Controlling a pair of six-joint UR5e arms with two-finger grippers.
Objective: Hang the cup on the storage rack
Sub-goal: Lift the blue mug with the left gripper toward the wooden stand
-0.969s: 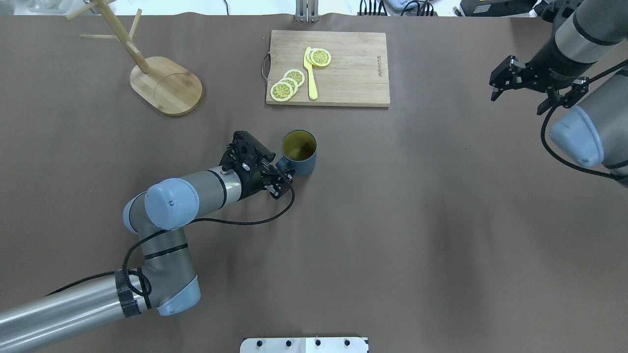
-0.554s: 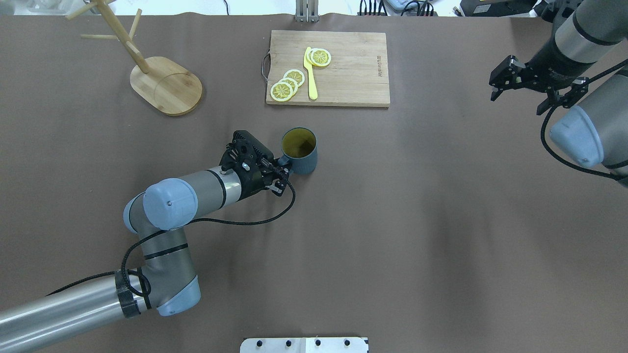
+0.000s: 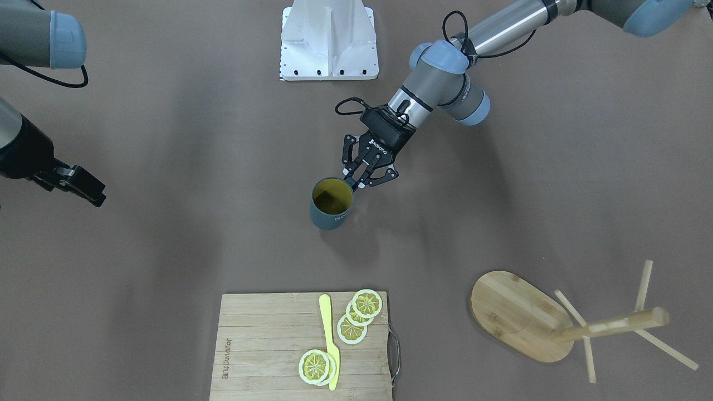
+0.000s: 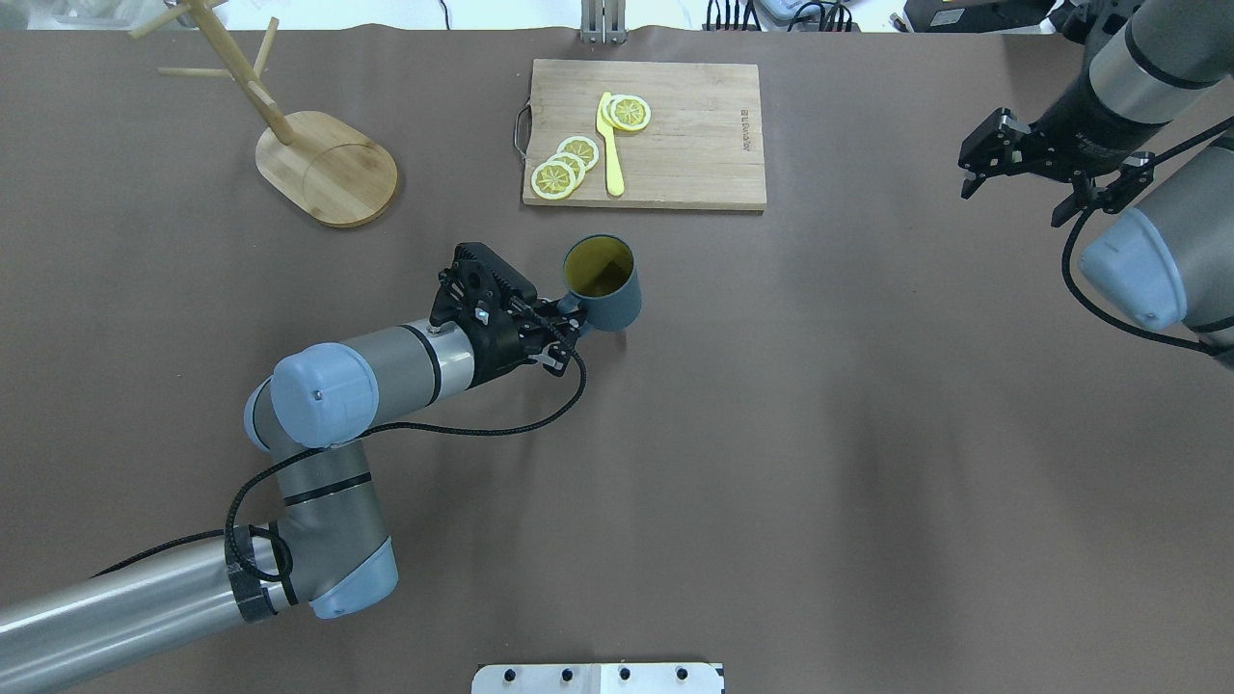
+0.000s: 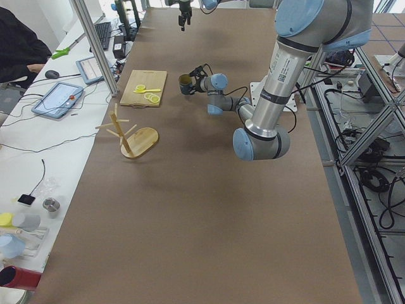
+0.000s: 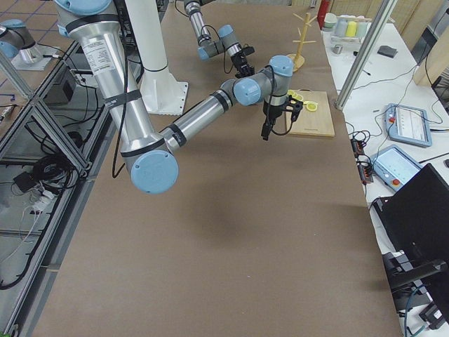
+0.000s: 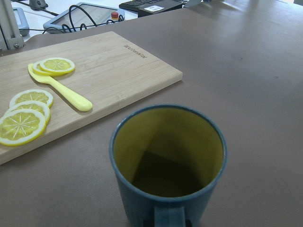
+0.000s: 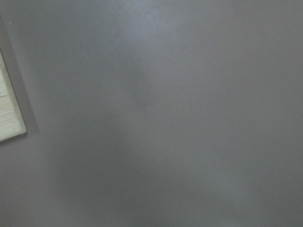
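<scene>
Overhead exterior: left end effector (image 4: 567,330) clamped on handle of cup (image 4: 617,306), cup upright just ahead. Rigid, probably light, slick; handle safest hold. Right end effector (image 4: 1018,200) splayed, idle.

The cutting board (image 7: 118,71) carries a short brand word burnt into the wood near one short edge. In the left wrist view it shows as a line of small dark letters, too fine to spell out with any certainty. The left gripper (image 3: 355,181) has a maker's name in white on its black body, seen from the front — it appears to read ROBOTIQ. The cup (image 3: 328,220) bears pale lettering high on its side, too small to read.
</scene>
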